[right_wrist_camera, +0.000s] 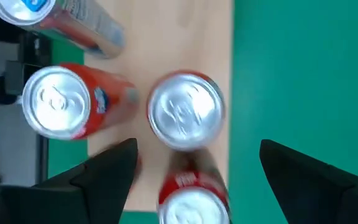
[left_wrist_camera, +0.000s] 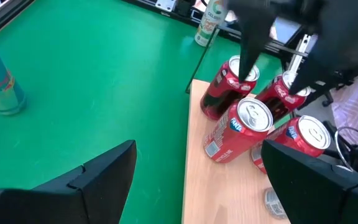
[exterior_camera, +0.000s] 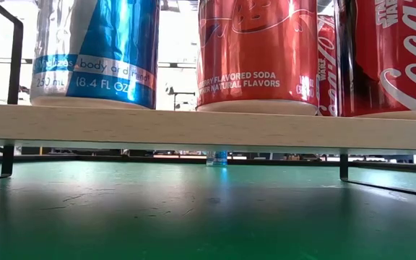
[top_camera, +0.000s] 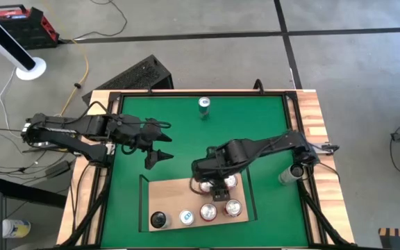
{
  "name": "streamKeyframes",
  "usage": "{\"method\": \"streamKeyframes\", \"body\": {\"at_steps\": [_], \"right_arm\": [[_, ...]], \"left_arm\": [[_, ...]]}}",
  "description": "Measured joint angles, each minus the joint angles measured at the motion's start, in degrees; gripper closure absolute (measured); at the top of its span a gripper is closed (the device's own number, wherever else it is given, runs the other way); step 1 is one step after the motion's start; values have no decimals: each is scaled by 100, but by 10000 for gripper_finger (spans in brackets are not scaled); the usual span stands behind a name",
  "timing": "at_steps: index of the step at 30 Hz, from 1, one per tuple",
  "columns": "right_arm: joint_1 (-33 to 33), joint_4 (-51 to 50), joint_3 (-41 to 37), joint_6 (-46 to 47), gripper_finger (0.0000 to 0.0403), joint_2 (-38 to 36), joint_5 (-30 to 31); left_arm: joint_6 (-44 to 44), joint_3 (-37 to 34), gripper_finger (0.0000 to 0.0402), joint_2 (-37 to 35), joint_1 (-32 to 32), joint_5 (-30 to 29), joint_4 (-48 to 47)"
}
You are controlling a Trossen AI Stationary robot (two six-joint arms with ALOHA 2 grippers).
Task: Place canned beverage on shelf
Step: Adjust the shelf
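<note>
Overhead, the right gripper (top_camera: 216, 186) hangs open above red cans (top_camera: 208, 212) on the pale-wood shelf (top_camera: 176, 194), while the left gripper (top_camera: 160, 146) waits open over the green mat (top_camera: 186, 132).

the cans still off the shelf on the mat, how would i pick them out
Start at the green mat in the high view and find its far edge, opposite the pale-wood shelf. One blue and silver can stands there upright, alone. Another can, pale with green, stands near the mat's right edge, and the rest sit on the shelf, under or beside the right gripper.
</note>
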Motion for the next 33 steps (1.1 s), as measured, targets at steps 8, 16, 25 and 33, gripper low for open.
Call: {"method": "streamKeyframes", "body": {"at_steps": [8,16,25,33], "right_arm": [[597,-389,-404,775,48,-1091,1426],[1091,793,-3781,2251,75,-3463,2581],[275,4434,-7571,2241,173,-5983,2532],[-329,5190,-8701,1969,373,-6675,1644]], "left_arm": [[-67,0,72,0,0,0,73],[-212,0,72,0,0,2,125],[-324,0,72,0,0,-10,120],[-571,0,72,-2,0,-218,119]]}}
